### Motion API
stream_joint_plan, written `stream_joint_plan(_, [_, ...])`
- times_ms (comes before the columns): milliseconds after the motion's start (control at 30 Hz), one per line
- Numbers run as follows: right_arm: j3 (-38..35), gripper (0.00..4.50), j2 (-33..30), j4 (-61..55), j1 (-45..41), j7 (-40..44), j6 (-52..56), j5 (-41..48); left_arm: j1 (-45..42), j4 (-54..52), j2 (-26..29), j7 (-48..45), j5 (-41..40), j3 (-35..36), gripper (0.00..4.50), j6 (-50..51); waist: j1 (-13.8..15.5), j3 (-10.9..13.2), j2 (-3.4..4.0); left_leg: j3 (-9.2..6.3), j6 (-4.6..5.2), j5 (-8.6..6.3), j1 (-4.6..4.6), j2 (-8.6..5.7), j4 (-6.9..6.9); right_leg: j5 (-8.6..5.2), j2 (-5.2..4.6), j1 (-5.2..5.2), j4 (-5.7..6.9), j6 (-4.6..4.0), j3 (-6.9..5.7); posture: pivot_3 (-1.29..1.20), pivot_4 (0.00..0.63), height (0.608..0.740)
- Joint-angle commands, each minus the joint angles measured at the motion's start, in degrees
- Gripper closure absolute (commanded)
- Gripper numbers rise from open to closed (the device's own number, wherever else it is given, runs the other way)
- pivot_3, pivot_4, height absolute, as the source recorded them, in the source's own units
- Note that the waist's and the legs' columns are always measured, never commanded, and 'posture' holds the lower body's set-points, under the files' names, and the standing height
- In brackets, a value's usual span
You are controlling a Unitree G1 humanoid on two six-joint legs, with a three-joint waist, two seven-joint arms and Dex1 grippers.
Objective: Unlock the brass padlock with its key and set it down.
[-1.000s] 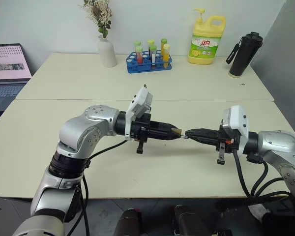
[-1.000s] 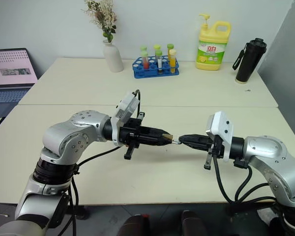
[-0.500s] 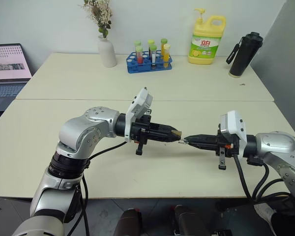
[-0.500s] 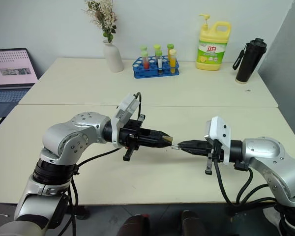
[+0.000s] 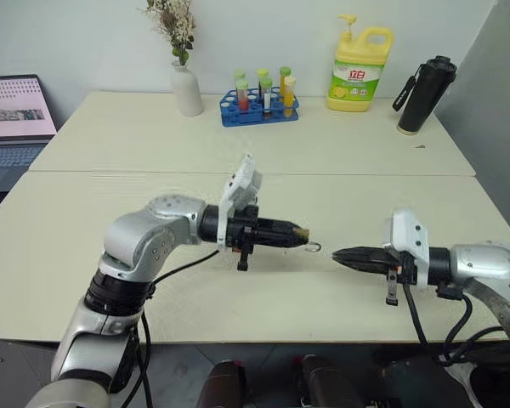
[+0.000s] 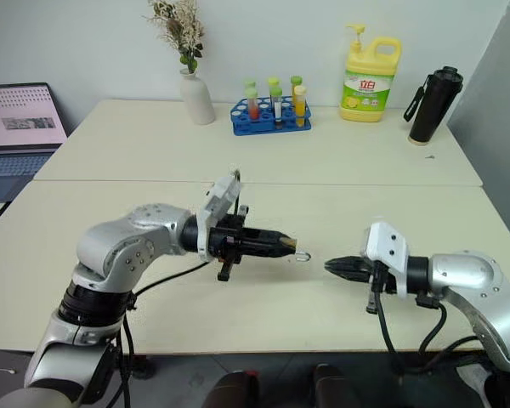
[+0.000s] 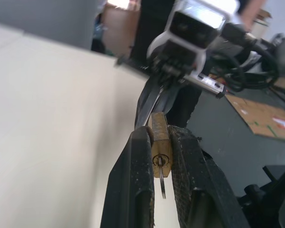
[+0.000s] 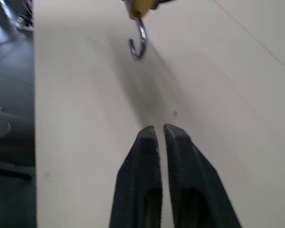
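My left gripper is shut on the brass padlock, pinching its small golden body between both fingertips well above the table. A silvery key sticks out of the keyhole in the padlock's end. The thin shackle juts from the other end as an open hook, swung free of the body. My right gripper is a short way to the right of the shackle, pointing at it. Its fingers stand a narrow gap apart with nothing between them.
Along the table's far edge stand a white vase, a blue rack of test tubes, a yellow detergent bottle and a black flask. A laptop sits at the far left.
My right gripper let go of the shackle, opened a little and drew back to the right. Both arms sank toward the table. The shackle now hangs open.
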Motion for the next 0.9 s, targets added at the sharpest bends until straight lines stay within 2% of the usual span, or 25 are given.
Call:
stream_joint_plan(33, [-3.4, 2.86, -0.3, -2.9, 2.2, 0.7, -1.7, 1.1, 0.8, 0.4, -2.5, 5.1, 1.7, -0.3, 4.33, 0.2, 0.1, 0.0, 0.0, -0.02, 0.0, 0.0, 0.01, -0.01, 0.01, 0.0, 0.0, 0.0, 0.01, 0.0, -0.01, 0.0, 0.15, 0.74])
stream_joint_plan(267, [-1.9, 0.28, 0.2, -8.1, 3.2, -0.9, -2.7, -0.6, 3.4, 6.4, -7.3, 12.8, 5.3, -1.5, 4.33, 1.7, 0.1, 0.0, 0.01, -0.06, 0.0, 0.0, 0.03, 0.0, 0.01, 0.0, 0.01, 0.04, 0.03, 0.0, -0.03, 0.0, 0.15, 0.74])
stream_joint_plan(300, [-1.6, 0.03, -0.4, -8.6, 3.3, -0.2, -2.8, -0.7, 3.4, 7.4, -8.3, 13.7, 5.5, -1.4, 4.33, 1.8, 0.1, 0.0, 0.0, -0.06, 0.0, 0.0, 0.04, -0.02, 0.02, 0.0, 0.0, 0.05, 0.03, 0.0, -0.03, 0.0, 0.15, 0.74])
stream_joint_plan(533, [-0.4, 0.0, 0.1, -8.8, 3.8, -0.4, -2.9, -1.8, 3.0, 10.1, -11.2, 14.9, 5.7, -1.0, 4.33, 2.7, 0.2, 0.0, -0.01, -0.06, 0.0, 0.0, 0.02, -0.02, 0.02, 0.0, 0.0, 0.04, 0.02, 0.01, -0.03, 0.0, 0.15, 0.74])
stream_joint_plan(767, [0.6, 0.0, 0.5, -8.1, 3.3, -0.5, -3.3, -2.6, 1.4, 14.1, -11.0, 13.0, 7.8, -2.0, 4.33, 0.0, 0.1, 0.0, -0.01, -0.06, 0.0, 0.0, 0.03, -0.03, 0.02, 0.0, 0.0, 0.05, 0.02, 0.0, -0.04, 0.0, 0.15, 0.74])
stream_joint_plan(800, [0.6, 0.0, 0.5, -7.9, 3.3, -0.4, -3.3, -2.7, 0.8, 15.3, -11.1, 12.8, 8.1, -1.8, 3.61, -0.3, 0.2, 0.0, -0.01, -0.05, 0.0, 0.0, 0.03, -0.03, 0.02, 0.0, 0.0, 0.05, 0.02, 0.0, -0.04, 0.0, 0.15, 0.74])
stream_joint_plan(900, [0.7, 0.0, 0.5, -7.6, 3.1, -0.3, -3.4, -2.8, -0.7, 17.6, -11.3, 11.9, 10.9, -2.2, 2.72, -5.5, 0.2, 0.0, -0.01, -0.05, 0.0, 0.0, 0.03, -0.05, 0.02, 0.0, 0.0, 0.05, 0.02, 0.0, -0.05, 0.0, 0.15, 0.74])
